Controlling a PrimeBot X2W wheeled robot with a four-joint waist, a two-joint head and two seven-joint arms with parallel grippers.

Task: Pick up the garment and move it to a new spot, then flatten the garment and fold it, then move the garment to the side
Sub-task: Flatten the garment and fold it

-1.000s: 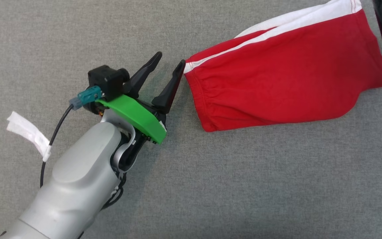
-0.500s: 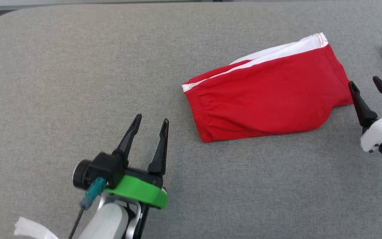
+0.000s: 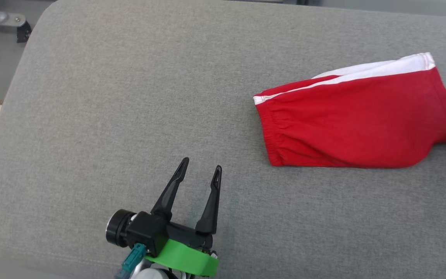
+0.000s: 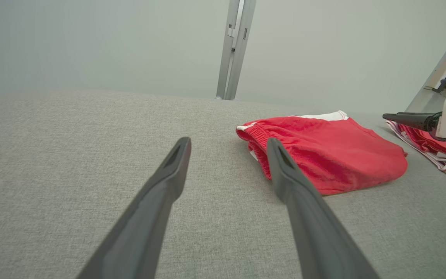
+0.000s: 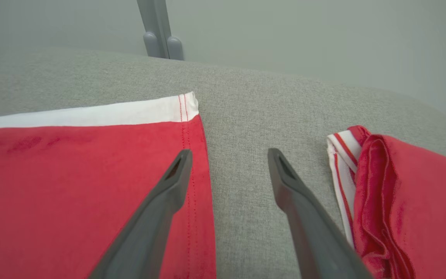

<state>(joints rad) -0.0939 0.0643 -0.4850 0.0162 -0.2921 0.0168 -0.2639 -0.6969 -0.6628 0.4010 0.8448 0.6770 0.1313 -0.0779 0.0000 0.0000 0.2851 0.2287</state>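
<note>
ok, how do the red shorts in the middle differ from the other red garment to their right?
The shorts lie flat and smooth, while the other garment is bunched in folds. The shorts carry one broad white band along an edge, whereas the other garment has white trim with thin red stripes. Both are red and white, and both rest on the gray cushion.

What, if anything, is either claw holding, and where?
Nothing is held: the left claw and right claw both stand open and empty near the red garment.
</note>
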